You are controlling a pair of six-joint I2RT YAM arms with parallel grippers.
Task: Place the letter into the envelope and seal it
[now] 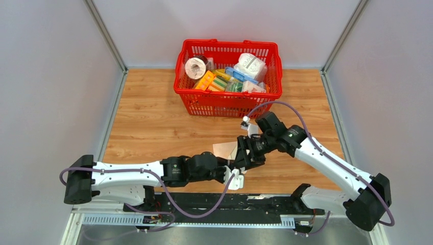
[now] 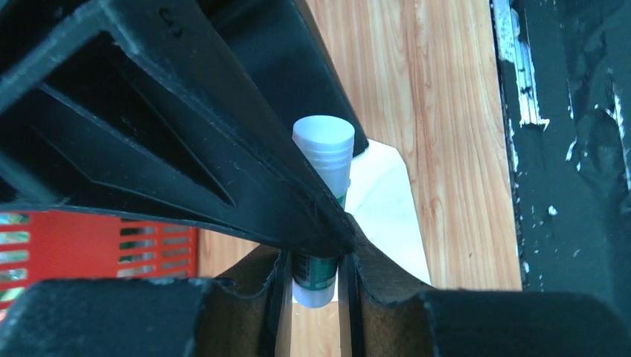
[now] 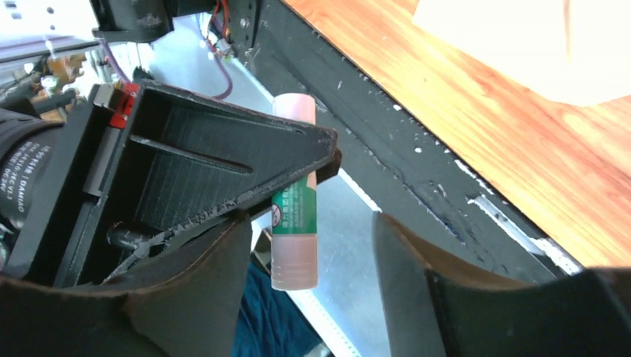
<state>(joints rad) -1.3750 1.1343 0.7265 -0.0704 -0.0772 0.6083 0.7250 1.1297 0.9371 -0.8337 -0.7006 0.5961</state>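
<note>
My left gripper is clamping the glue stick beside the envelope. My right gripper is standing open around the stick.

Red basket stands on the wooden tabletop, loaded to the rim. Inside it are a paper roll at the basket's left end, a white wrapped pack at its right end, and an orange box among mixed packets between them.

On the basket's near side, just beyond its front wall, both arms meet. Left hand and right hand are crowded tip to tip, the right one closer to the basket. Jaws unreadable from above.

A corner of the tan envelope lies flat between basket and hands, partly covered by them. A purple cable arcs from the right arm up to the basket's front wall.
</note>
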